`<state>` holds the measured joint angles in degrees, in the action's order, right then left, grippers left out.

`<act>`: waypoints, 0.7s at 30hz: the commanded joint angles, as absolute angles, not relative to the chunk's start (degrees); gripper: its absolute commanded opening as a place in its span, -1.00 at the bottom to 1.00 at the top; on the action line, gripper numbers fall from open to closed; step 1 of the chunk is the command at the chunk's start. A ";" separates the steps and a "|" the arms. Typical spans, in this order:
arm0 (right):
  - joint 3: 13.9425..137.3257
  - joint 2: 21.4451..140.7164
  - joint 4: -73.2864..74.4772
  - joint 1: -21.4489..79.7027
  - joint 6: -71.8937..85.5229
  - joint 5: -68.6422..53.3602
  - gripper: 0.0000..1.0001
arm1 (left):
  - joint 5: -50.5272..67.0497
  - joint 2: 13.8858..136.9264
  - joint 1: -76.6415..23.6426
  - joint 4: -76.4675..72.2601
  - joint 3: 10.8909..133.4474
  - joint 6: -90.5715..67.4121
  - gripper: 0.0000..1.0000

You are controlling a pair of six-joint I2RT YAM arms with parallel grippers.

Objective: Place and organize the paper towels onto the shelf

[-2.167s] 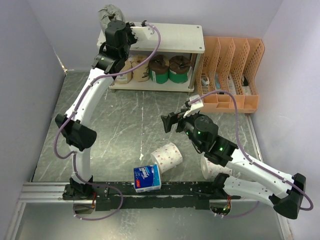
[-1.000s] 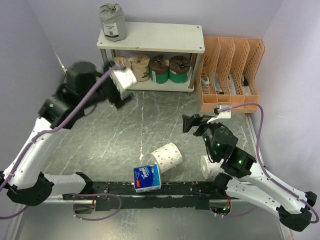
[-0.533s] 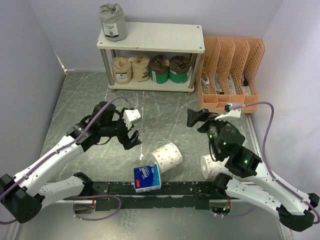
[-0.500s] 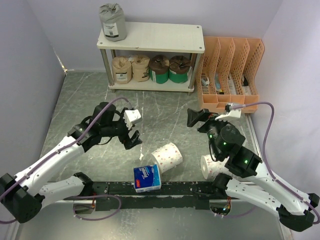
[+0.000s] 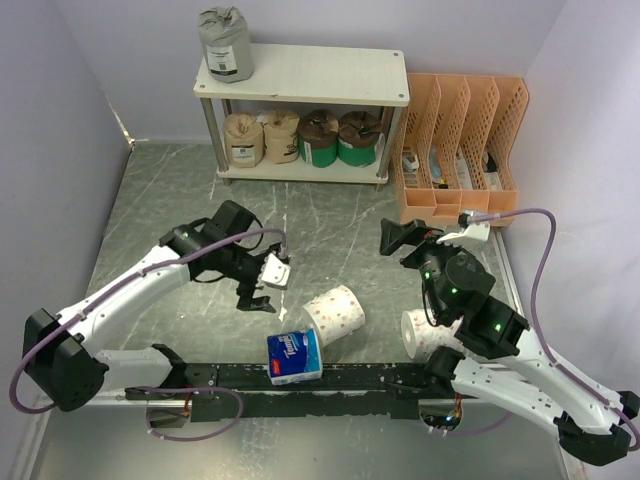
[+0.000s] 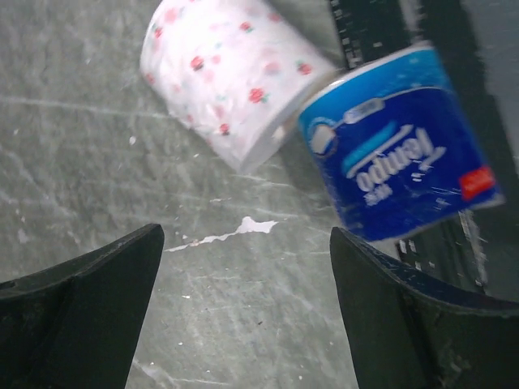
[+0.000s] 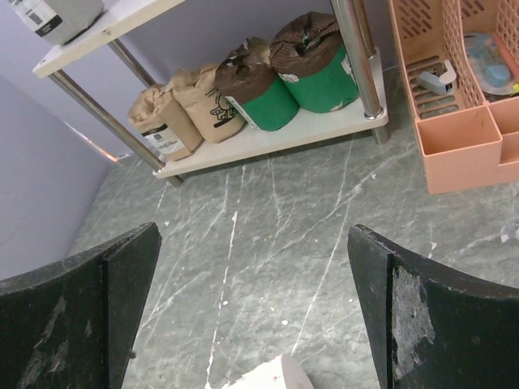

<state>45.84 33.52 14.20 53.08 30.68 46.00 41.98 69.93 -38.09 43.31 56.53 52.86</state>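
The shelf (image 5: 300, 75) stands at the back. A grey roll (image 5: 225, 43) sits on its top board at the left end. Two tan rolls (image 5: 262, 137) and two brown-and-green rolls (image 5: 338, 137) line its lower board (image 7: 276, 134). A white dotted roll (image 5: 335, 312) lies on the table beside a blue-and-white pack (image 5: 294, 357). My left gripper (image 5: 268, 285) hangs open just left of them, and the left wrist view shows the dotted roll (image 6: 227, 81) and pack (image 6: 397, 162) ahead of its empty jaws (image 6: 245, 243). My right gripper (image 5: 398, 240) is open and empty (image 7: 253, 243), facing the shelf. Another white roll (image 5: 425, 335) lies under the right arm.
An orange perforated file organizer (image 5: 460, 150) stands right of the shelf, holding small items (image 7: 462, 105). Purple walls close in on the left, back and right. A black rail (image 5: 300, 378) runs along the near edge, touching the blue pack.
The left arm has left the grey roll on the shelf top and swung down and forward to the table beside the dotted roll. The right gripper has drifted slightly right.
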 commanded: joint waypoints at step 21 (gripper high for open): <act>42.56 35.97 10.74 52.81 31.43 46.94 1.00 | 43.27 64.58 -39.13 54.33 47.27 83.19 0.87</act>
